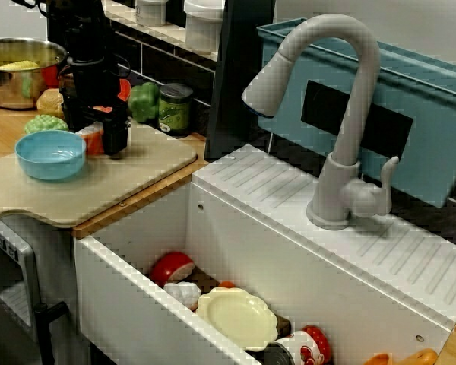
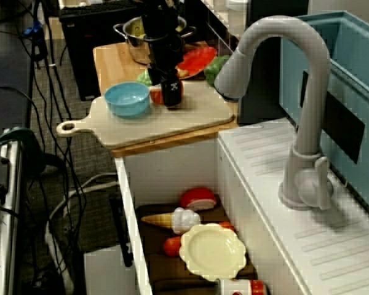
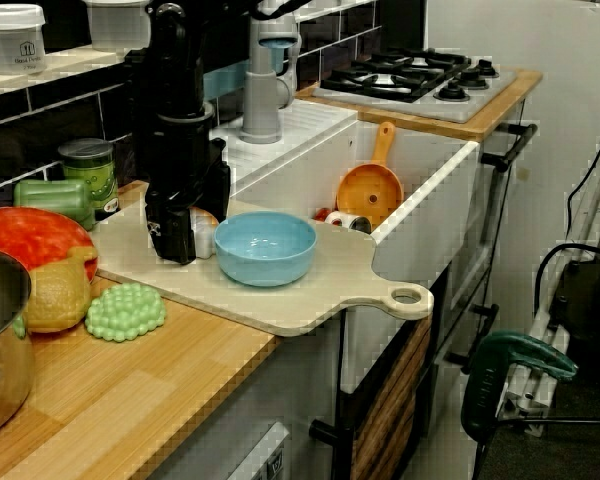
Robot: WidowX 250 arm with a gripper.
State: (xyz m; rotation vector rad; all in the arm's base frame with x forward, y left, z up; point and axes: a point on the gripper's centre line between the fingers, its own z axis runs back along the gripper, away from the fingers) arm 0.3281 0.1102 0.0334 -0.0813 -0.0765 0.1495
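Black gripper (image 1: 115, 146) of mine stands straight down on the beige cutting board (image 1: 148, 161), tips at or just above the surface. What matters to me is the small red-and-white piece (image 1: 93, 139). It sits on the board, between the fingers, next to the blue bowl (image 1: 51, 153). In every view the arm's own body hides the gap, so I cannot tell whether the fingers are spread or pinched on the piece. Its long axis is hidden from me too.
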